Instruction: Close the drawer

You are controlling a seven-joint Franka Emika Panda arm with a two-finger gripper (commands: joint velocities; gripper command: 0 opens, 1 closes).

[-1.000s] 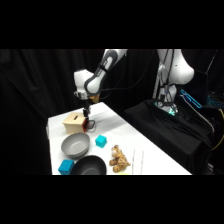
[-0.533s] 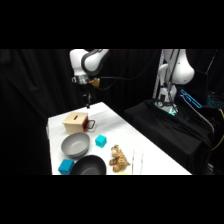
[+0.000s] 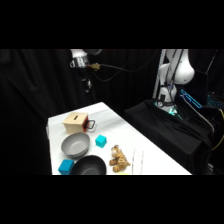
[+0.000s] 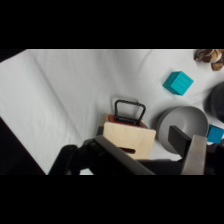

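Observation:
The pale wooden box [image 3: 74,121] with a slot in its top stands at the table's far left. Its drawer [image 3: 88,123] shows a red front and a dark loop handle, and the front lies close against the box. In the wrist view the box [image 4: 131,141] is seen from above, with the drawer's red front [image 4: 125,120] as a narrow strip and the handle beyond it. My gripper [image 3: 88,84] hangs high above the table, behind the box and well clear of it. My gripper [image 4: 156,154] is open and holds nothing.
A grey bowl [image 3: 75,145] and a black bowl [image 3: 90,165] sit in front of the box. Teal cubes [image 3: 101,141] [image 3: 65,166] lie beside them. A brown striped toy [image 3: 118,158] rests near the front edge. Black cloth covers the right side.
The arm has risen from the drawer's front to high above the table and swung toward the back. The box now stands alone.

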